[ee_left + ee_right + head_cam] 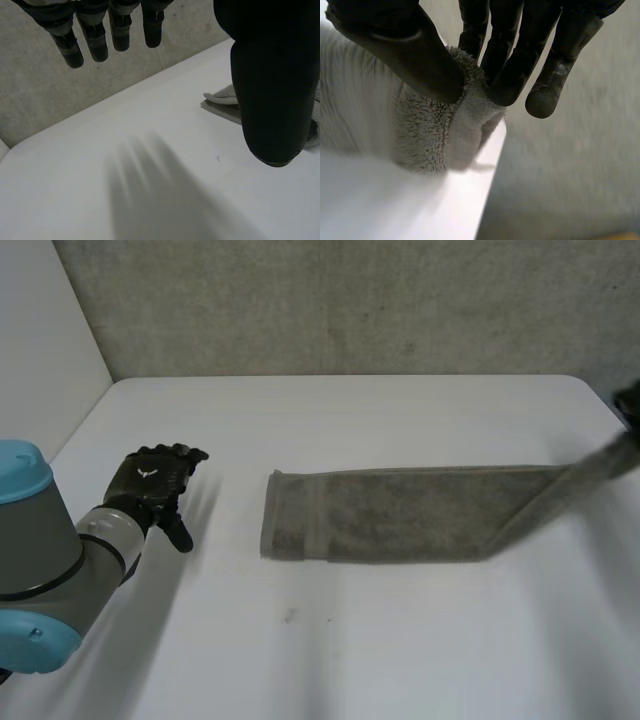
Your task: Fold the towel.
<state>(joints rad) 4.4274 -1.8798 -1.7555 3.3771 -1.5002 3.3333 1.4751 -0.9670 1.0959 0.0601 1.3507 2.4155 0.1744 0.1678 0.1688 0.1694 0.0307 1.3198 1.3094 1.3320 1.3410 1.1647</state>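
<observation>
From my station I see the towel [390, 515] in the middle of the head view, a long grey-brown strip folded along its length on the white table [350, 650]. Its left end lies flat, and its right end rises off the surface in a slanting band toward the right edge of the frame. There my right hand [628, 403] shows as a small black shape at the table's far right corner. In the right wrist view that hand is closed on the towel's end: the thumb [405, 45] and the fingers [510, 75] pinch the thick pile between them, and the cloth hangs below them to the table edge. My left hand [150, 483] is at the left of the head view, above bare table and apart from the towel's left end. In its wrist view the fingers [100, 45] are straight and relaxed and hold nothing. A corner of the towel lies beside the thumb [272, 75].
</observation>
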